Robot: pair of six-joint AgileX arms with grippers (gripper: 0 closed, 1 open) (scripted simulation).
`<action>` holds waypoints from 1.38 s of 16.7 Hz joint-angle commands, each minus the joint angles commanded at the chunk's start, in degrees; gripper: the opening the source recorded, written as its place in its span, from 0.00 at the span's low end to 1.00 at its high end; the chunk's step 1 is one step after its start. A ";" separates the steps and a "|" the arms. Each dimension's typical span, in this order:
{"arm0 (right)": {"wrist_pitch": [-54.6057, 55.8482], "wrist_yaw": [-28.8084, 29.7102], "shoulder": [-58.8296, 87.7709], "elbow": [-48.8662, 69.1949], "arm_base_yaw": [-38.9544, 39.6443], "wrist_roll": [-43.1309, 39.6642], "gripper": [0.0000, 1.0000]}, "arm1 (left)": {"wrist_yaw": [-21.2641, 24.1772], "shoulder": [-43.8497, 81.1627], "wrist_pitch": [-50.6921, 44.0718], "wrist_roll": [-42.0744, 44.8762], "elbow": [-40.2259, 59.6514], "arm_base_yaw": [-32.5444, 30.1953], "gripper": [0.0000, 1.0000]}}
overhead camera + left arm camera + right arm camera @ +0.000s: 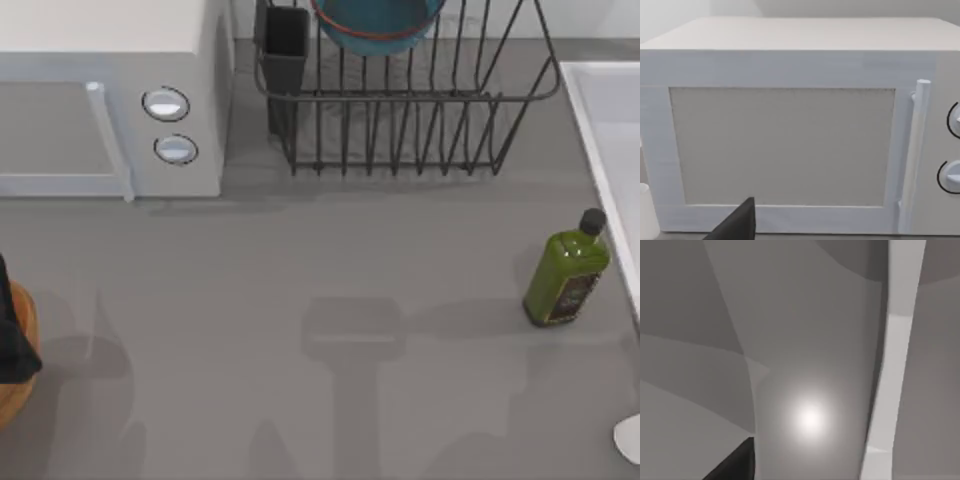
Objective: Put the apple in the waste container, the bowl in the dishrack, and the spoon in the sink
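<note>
Grey and smooth, the table [330,300] carries several things around its edges. At its far left stands a white microwave [110,100] with two round knobs and a vertical door handle; the left wrist view faces its door [782,145] straight on. Right of it, at the far side, is the dishrack [410,110], a black wire rack with a black cutlery cup [285,45] at its near-left corner. The bowl [378,25] sits inside the rack, blue with a reddish rim, cut off by the picture's top edge, so its tilt cannot be judged. On the right side the sink [605,130] shows as a pale basin with a raised white rim. A green oil bottle [567,272] with a black cap stands on the table just beside that rim, between the open table and the basin. At the lower right edge a small white rounded piece, the spoon [630,438], lies on the table near the sink, not in it; so little of it is visible that its long axis cannot be told. At the left edge is the waste container [18,355], orange-brown, partly covered by a dark part of the left arm [12,340]. A black finger [737,225] of the left gripper appears before the microwave, and a black finger [732,465] of the right gripper over a pale curved surface; how far open either pair is, I cannot tell.
</note>
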 joint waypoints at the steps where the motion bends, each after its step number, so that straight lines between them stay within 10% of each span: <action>1: 2.74 0.00 1.29 -1.42 -0.01 0.00 1.00 | 0.00 0.00 0.00 0.00 0.00 0.00 1.00; 8: 7.75 0.01 3.88 -4.24 -0.05 -0.01 1.00 | 0.00 0.00 0.00 0.00 0.00 0.00 1.00; 21: 7.75 0.01 3.88 -4.24 -0.05 -0.01 0.02 | 0.00 0.00 0.00 0.00 0.00 0.00 1.00; 23: 7.75 0.01 3.88 -4.24 -0.05 -0.01 0.00 | 0.00 0.00 0.00 0.00 0.00 0.00 1.00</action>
